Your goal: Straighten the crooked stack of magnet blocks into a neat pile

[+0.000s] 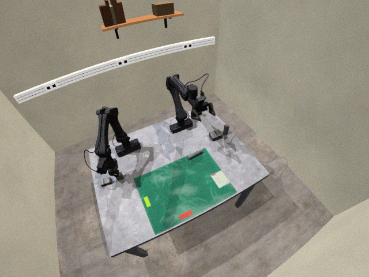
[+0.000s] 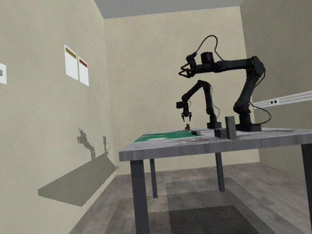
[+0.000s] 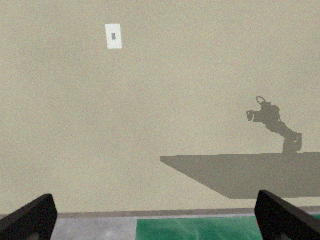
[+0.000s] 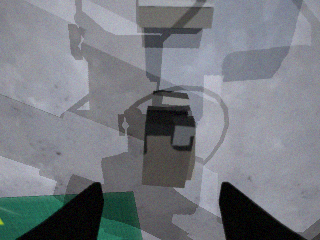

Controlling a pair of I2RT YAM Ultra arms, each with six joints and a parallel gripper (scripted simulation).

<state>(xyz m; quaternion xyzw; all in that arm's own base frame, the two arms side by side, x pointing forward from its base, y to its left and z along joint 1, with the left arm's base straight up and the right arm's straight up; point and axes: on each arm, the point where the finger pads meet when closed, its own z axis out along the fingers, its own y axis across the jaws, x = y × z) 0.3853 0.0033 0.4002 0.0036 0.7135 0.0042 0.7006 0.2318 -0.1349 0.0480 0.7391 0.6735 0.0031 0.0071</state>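
Observation:
The stack of magnet blocks [image 1: 119, 175] [image 2: 187, 126] [image 4: 165, 162] stands on the grey table near the picture-left end in the top view. In the right wrist view it shows as overlapping brown-grey and dark pieces with uneven edges. Its layers look offset in the exterior view. My right gripper [image 2: 186, 121] [image 4: 161, 191] points straight down just above the stack, partly open and empty. The stack shows ahead of and between its fingertips in the right wrist view. My left gripper [image 1: 207, 117] [image 2: 180, 70] [image 3: 156, 201] is wide open and empty, high above the table, far from the stack.
A pale-topped block [image 1: 106, 181] [image 4: 175, 17] sits close beside the stack. The green mat [image 1: 179, 190] [image 4: 120, 212] bears a notepad [image 1: 220, 179], yellow [image 1: 146, 201] and red [image 1: 185, 214] strips, and a grey cylinder [image 1: 195, 154] [image 2: 195, 132]. A dark box [image 1: 215, 135] and upright post [image 1: 226, 130] [image 2: 230, 127] stand near the left arm.

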